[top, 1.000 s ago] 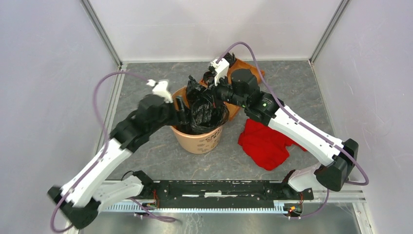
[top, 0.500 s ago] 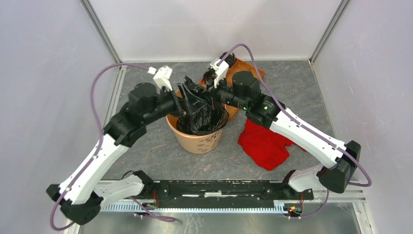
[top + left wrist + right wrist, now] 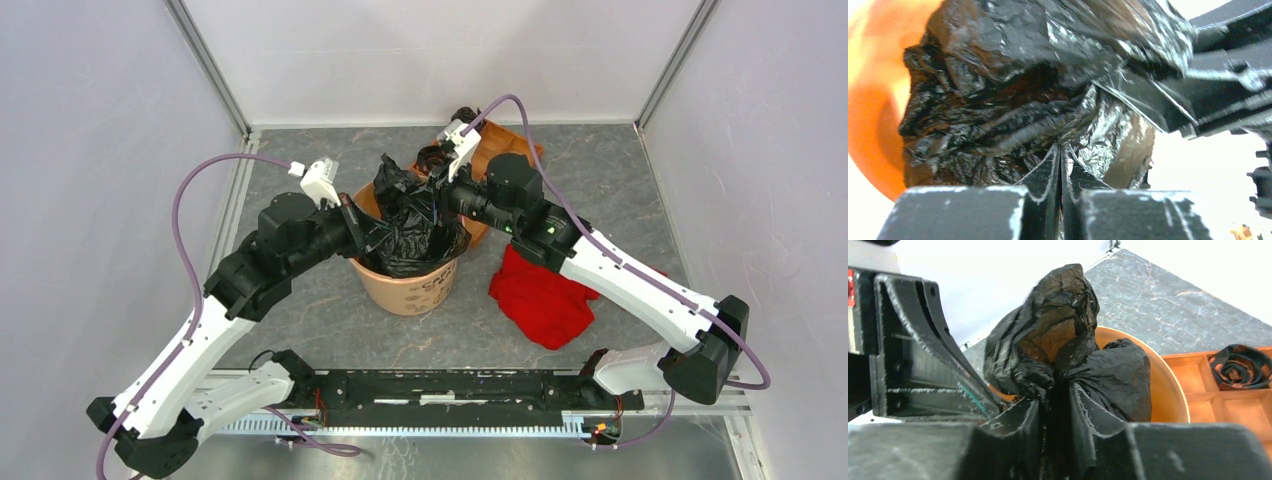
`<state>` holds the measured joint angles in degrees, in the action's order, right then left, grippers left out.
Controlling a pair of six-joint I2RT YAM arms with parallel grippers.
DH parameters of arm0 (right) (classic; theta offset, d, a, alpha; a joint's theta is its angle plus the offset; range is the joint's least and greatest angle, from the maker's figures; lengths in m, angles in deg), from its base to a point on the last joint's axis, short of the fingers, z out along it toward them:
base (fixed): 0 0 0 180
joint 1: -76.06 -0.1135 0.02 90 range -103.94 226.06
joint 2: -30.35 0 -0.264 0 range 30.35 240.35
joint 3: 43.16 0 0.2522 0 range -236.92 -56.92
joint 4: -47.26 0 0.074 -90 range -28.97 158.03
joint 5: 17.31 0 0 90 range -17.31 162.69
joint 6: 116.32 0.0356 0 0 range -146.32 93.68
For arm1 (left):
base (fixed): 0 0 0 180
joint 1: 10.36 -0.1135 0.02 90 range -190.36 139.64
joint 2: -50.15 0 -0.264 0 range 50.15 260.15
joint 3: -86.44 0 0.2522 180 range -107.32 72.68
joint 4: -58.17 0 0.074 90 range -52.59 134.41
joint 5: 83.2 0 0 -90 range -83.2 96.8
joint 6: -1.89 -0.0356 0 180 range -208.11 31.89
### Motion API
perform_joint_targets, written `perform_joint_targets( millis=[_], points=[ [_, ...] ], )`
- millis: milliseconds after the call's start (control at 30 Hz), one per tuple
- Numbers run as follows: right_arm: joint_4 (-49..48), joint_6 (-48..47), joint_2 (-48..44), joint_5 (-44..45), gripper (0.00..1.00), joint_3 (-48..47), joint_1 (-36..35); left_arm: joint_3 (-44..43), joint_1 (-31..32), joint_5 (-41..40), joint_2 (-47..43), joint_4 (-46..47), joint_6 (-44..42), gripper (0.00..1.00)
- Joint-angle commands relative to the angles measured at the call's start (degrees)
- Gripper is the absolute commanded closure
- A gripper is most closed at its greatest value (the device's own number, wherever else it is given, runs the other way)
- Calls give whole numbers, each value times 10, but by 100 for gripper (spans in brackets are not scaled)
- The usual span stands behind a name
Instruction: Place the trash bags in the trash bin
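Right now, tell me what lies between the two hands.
The black trash bag, bunched above the trash bin mouth, fills the stretch between the left hand and the right hand; both pinch its film. The top external view shows it.

A crumpled black trash bag (image 3: 410, 215) is heaped in the mouth of the orange trash bin (image 3: 405, 287). It is met by the left gripper (image 3: 367, 230) from the left and the right gripper (image 3: 437, 197) from the far right, fingertips lost in film. A red cloth (image 3: 540, 295) is laid just right of the bin on the grey table (image 3: 320, 320).
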<state>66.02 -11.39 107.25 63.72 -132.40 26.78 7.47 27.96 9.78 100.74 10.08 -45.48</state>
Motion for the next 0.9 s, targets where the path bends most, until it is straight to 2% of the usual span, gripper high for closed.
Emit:
perform_joint_targets(
  millis=[0, 67, 100, 167, 267, 500, 667, 867],
  points=[
    [8, -20, -7, 12, 52, -21, -5, 11, -1, -90, -5, -5, 11, 98],
    [67, -54, -5, 41, 28, -45, -5, 34, 0, -110, -33, 20, 10, 98],
    [96, -65, -6, 53, 20, -57, -5, 50, -1, -115, -52, 30, 8, 98],
    [137, -90, -13, 58, 11, -76, -5, 83, -1, -128, -93, 64, 8, 98],
    [163, -89, -38, 76, 2, -80, -3, 128, -1, -144, -144, 88, 14, 98],
    [173, -72, -75, 155, 2, -43, 2, 174, 0, -147, -205, 117, -2, 98],
    [192, -39, -9, 112, 2, -65, 1, 186, -1, -140, -227, 133, -4, 98],
    [225, 5, 43, 167, 20, -93, -8, 195, 0, -121, -249, 135, 8, 98]
  ],
)
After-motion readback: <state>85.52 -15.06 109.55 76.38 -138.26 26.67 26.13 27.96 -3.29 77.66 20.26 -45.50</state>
